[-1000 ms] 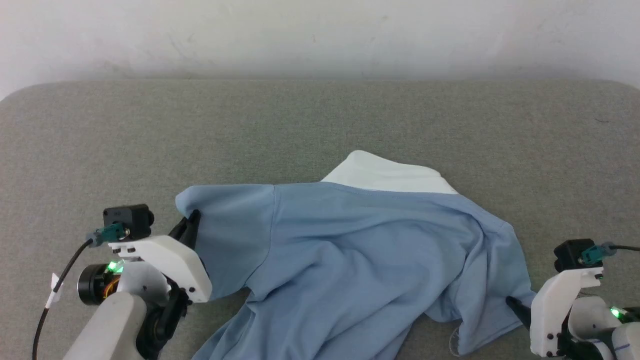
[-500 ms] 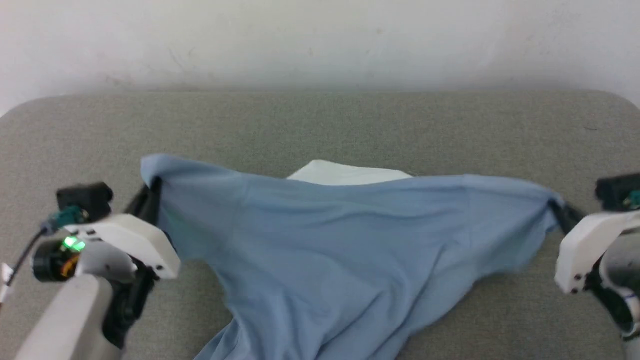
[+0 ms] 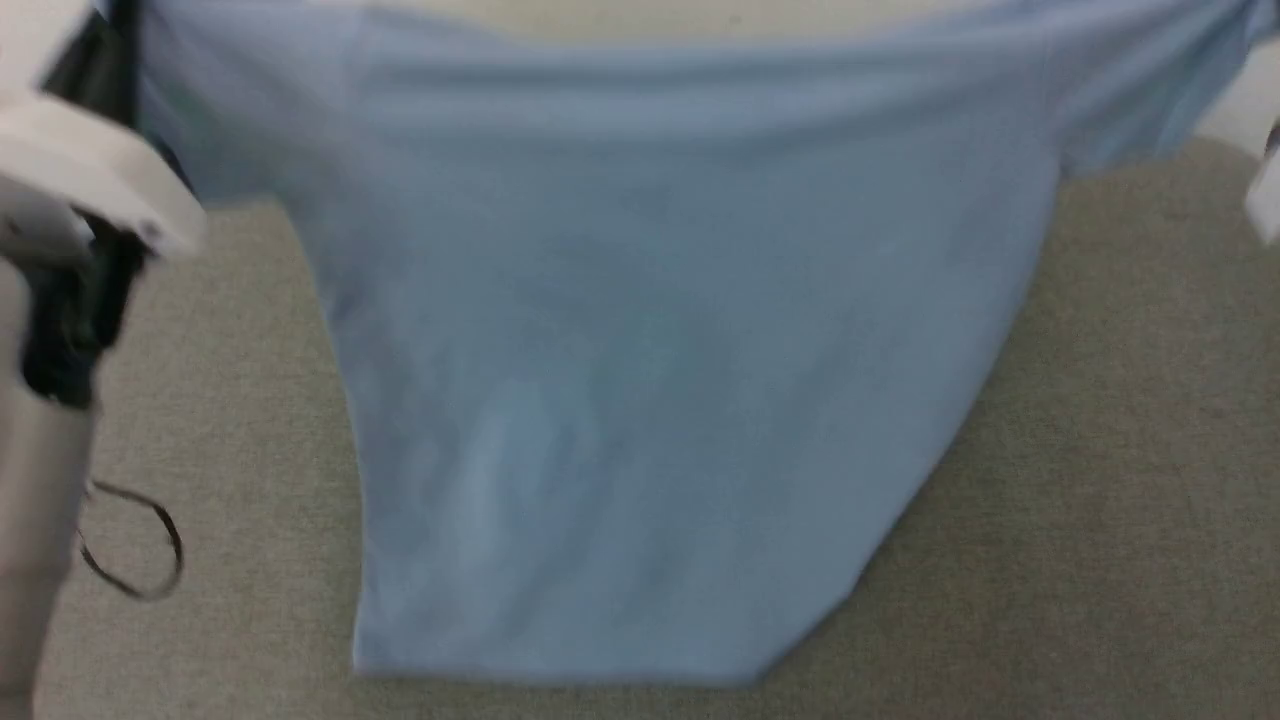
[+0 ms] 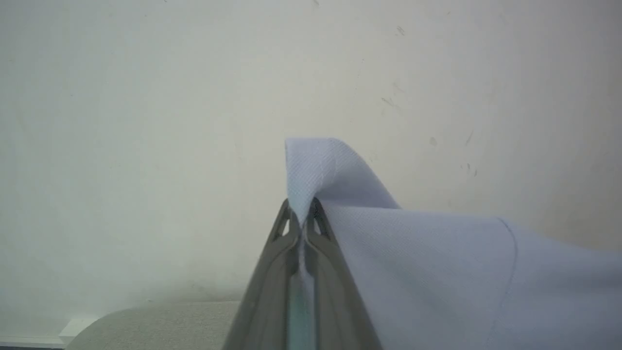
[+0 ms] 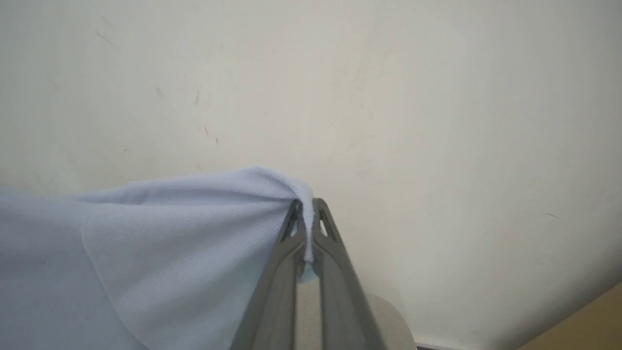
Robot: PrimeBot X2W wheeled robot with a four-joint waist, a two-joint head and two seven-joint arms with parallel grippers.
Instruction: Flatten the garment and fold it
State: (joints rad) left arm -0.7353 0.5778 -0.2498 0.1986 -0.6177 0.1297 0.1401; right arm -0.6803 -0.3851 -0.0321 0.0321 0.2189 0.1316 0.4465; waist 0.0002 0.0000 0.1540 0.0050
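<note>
At ten o'clock in my head view I see the left arm's white moulded plastic wrist housing (image 3: 95,170), blurred, with black joint parts (image 3: 70,320) under it. At eight o'clock are the pale grey forearm (image 3: 30,540) and a thin dark looping cable (image 3: 140,555). My left gripper (image 4: 302,206) and right gripper (image 5: 307,204) each have two long dark grey fingers with small triangular cut-outs near the tips.

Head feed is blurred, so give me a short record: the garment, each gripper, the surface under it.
garment: light blue soft short-sleeved shirt, spread wide, hanging between both grippers
left gripper: shut on a fold at the shirt's edge
right gripper: shut on the shirt's opposite edge
surface: grey fabric surface below the shirt
hem contact: cannot tell whether it touches
other: dark cable loop, lower left of head view
</note>
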